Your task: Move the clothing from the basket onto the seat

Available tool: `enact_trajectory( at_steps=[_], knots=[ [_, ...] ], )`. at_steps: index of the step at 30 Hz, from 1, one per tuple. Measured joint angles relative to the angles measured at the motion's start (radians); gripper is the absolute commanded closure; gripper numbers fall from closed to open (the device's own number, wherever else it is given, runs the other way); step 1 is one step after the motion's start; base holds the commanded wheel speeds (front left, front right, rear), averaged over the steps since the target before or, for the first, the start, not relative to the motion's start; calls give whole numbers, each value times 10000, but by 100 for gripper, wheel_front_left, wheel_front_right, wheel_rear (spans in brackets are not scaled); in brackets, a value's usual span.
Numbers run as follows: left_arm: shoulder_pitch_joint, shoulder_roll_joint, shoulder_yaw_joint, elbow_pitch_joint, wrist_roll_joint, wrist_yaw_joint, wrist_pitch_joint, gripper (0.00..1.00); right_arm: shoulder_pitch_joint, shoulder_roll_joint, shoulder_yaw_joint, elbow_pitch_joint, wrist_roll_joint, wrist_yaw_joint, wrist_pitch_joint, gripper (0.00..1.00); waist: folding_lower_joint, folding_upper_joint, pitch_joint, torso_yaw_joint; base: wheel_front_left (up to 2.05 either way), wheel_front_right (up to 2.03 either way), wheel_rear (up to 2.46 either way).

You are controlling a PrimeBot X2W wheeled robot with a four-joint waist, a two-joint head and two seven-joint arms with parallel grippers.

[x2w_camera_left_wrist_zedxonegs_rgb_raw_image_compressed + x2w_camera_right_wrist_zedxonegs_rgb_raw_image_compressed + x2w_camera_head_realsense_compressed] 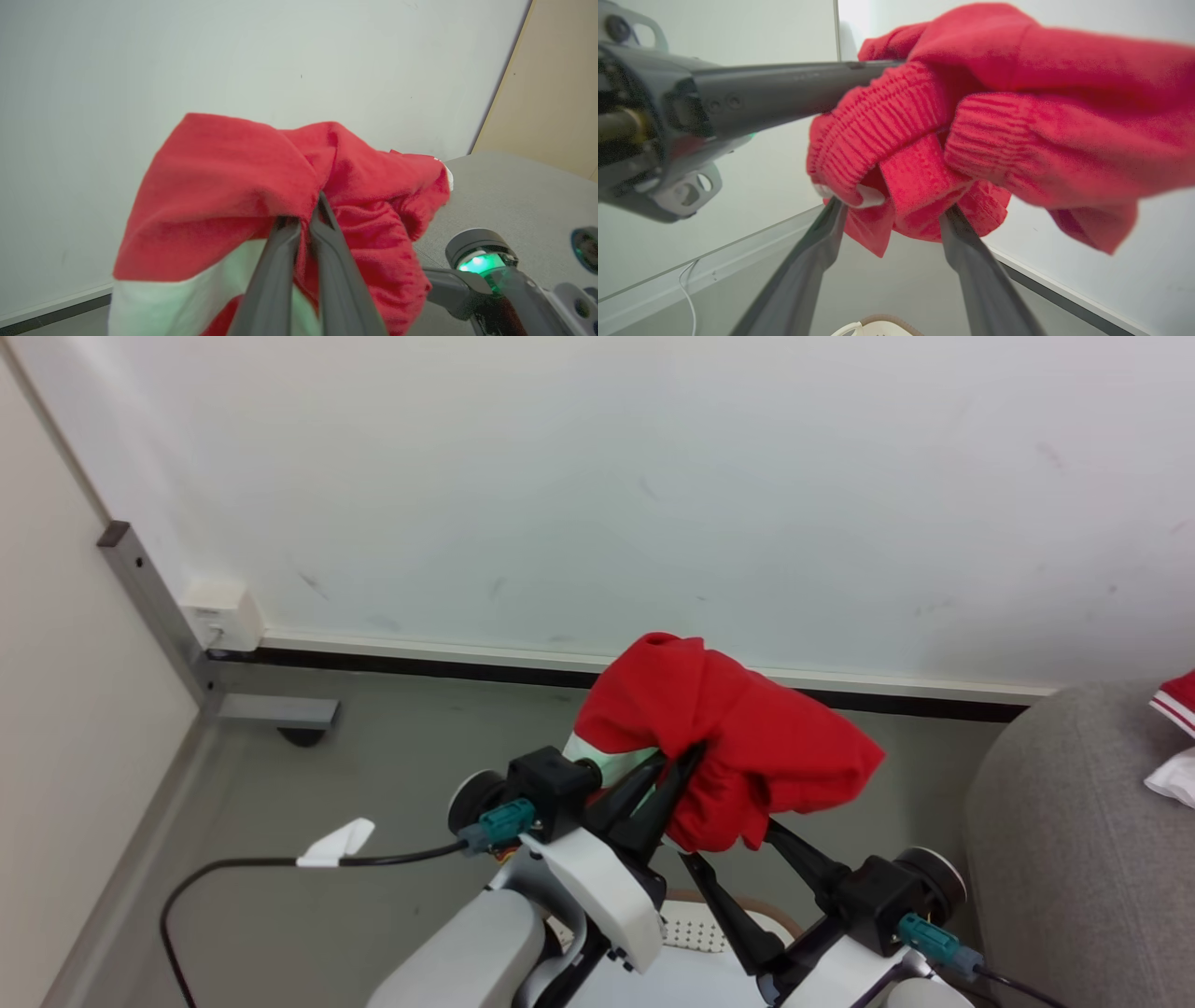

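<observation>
A red garment with a white panel hangs bunched in the air above the floor. My left gripper is shut on the clothing's left fold, as the left wrist view shows. My right gripper is open, and its spread fingers reach up into the underside of the cloth, hiding their tips. Below my arms sits the off-white basket with its brown rim. The grey sofa stands to the right, and another red-and-white garment lies on it.
A white wall with a dark baseboard runs behind. A grey metal frame foot and a wall socket box are at the left. A black cable hangs above the floor. A white cloth rests on the sofa.
</observation>
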Motion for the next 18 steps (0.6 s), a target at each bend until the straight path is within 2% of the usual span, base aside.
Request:
enact_trajectory(
  at_steps=[7, 17, 18],
  knots=[
    [-5, -190, -447, 148, -19, -138, 13, 100, -494, 48, 407, 349, 98, 0, 0, 0, 0, 0, -74, 457, 0, 0, 0],
    [-4, -337, -911, 418, -184, -221, 58, 100, -790, 314, 274, 817, 92, 0, 4, 0, 0, 0, -100, 998, 0, 0, 0],
    [-4, -349, -928, 441, -211, -221, 48, 100, -830, 320, 291, 844, 92, 0, 4, 53, 0, 0, -92, 1027, 0, 0, 0]
  ],
)
